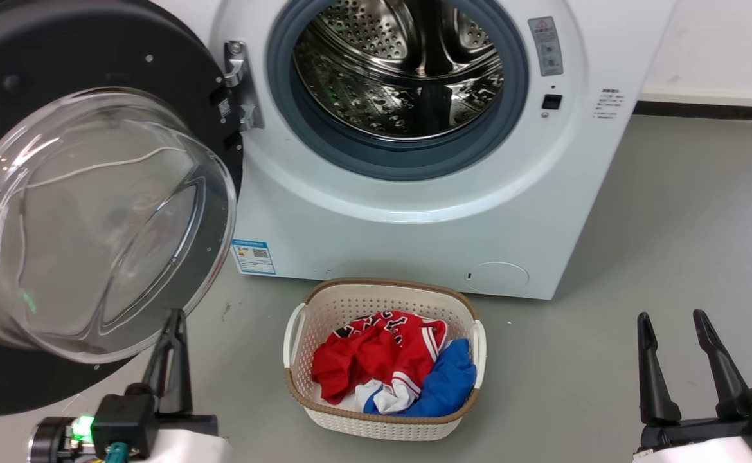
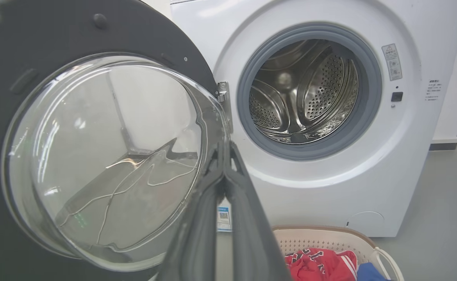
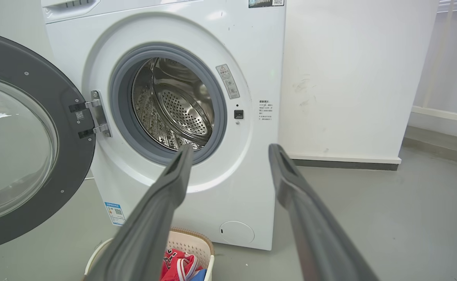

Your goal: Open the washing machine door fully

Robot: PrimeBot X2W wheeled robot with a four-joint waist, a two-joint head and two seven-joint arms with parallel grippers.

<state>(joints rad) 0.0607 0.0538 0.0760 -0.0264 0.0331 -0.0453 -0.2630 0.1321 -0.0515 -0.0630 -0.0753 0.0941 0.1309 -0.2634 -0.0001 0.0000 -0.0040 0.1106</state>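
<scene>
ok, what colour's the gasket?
Grey. The gasket shows best in the left wrist view.

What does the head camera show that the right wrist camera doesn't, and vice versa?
Head view adds the left tool, shut, by the washing machine door, and the whole laundry basket. Right wrist adds the top of the washing machine and a white railing far right. Both: that open door, the steel drum, the open right tool.

A cream laundry basket with a brown rim sits on a grey floor. Inside lie a red garment, a blue garment and some white cloth. A white wall stands behind.
</scene>
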